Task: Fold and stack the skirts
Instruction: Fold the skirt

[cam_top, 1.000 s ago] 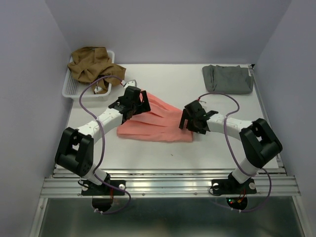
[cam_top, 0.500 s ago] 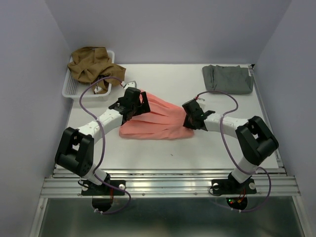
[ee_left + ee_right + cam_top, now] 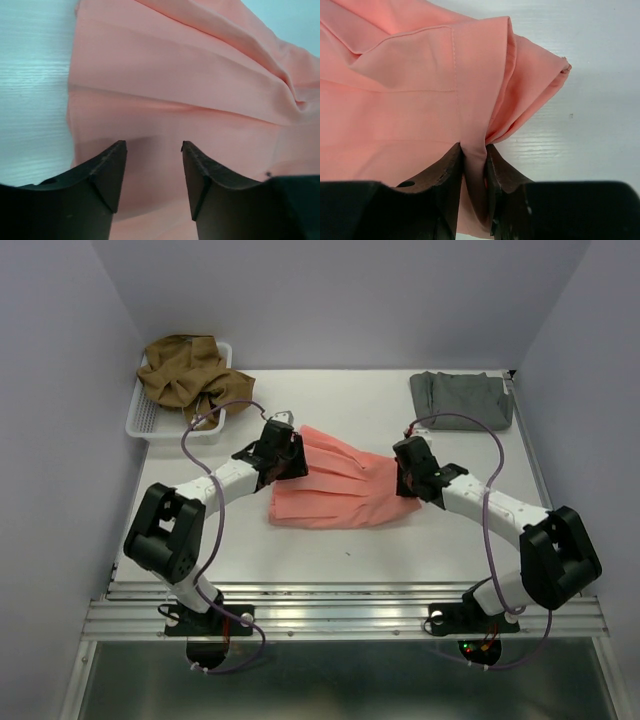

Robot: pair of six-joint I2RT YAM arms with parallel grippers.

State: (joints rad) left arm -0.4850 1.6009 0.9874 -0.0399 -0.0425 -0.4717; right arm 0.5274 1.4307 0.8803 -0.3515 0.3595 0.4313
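Overhead and wrist views. The salmon-pink skirt (image 3: 340, 490) lies spread at the middle of the white table (image 3: 330, 555), between the two arms. The left gripper (image 3: 152, 147) sits over the skirt's left edge, jaws partly apart, with flat cloth showing in the gap and nothing pinched. The right gripper (image 3: 474, 150) is closed on a raised fold at the skirt's right edge. The grey skirt (image 3: 462, 400) lies folded at the far right corner; the olive-brown skirt (image 3: 182, 370) is heaped in the white mesh basket (image 3: 143, 422) at far left.
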